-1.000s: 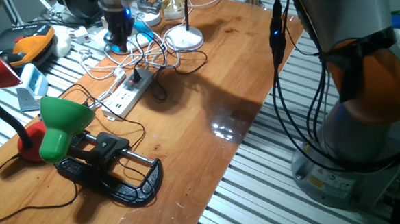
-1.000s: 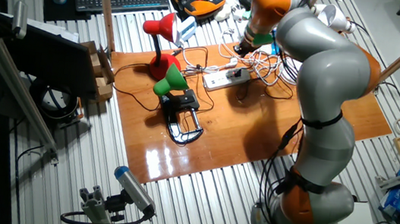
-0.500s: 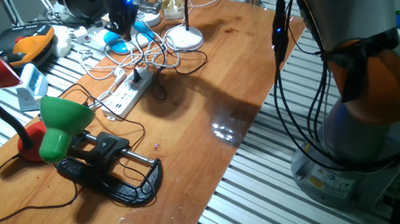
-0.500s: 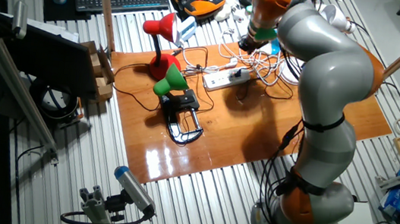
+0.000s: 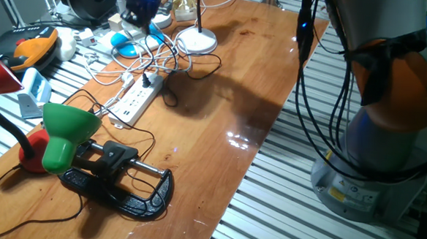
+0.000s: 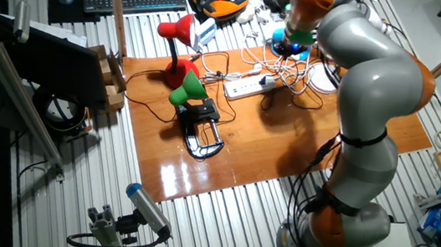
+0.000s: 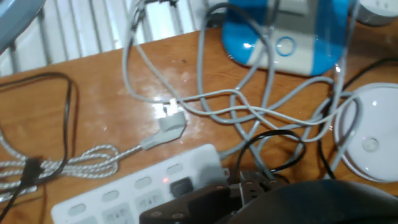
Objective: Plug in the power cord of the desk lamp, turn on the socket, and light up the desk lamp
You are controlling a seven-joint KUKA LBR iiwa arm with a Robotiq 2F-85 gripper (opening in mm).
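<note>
The white power strip (image 5: 137, 101) lies on the wooden table with a small black plug (image 5: 148, 80) standing in its far end. The thin black cord (image 5: 195, 60) loops from there towards the desk lamp's round white base (image 5: 196, 39). My gripper (image 5: 140, 15) hangs above the tangle of cables behind the strip, left of the lamp, touching nothing. In the hand view the strip (image 7: 124, 193) is at the bottom, a small red light glows on it, and the lamp base (image 7: 372, 142) is at the right. The lamp shows no light. My fingers (image 7: 205, 202) are a dark blur.
A blue and white device (image 5: 124, 41) and several white cables (image 5: 117, 74) lie behind the strip. A green-shaded clamp lamp (image 5: 66, 132) on a black clamp (image 5: 122, 188) and a red lamp (image 6: 177, 32) stand at the near left. An orange pendant (image 5: 28, 45) lies off the table.
My gripper has risen from just above the cables near the strip and moved back and to the right, towards the lamp. Nothing on the table has moved.
</note>
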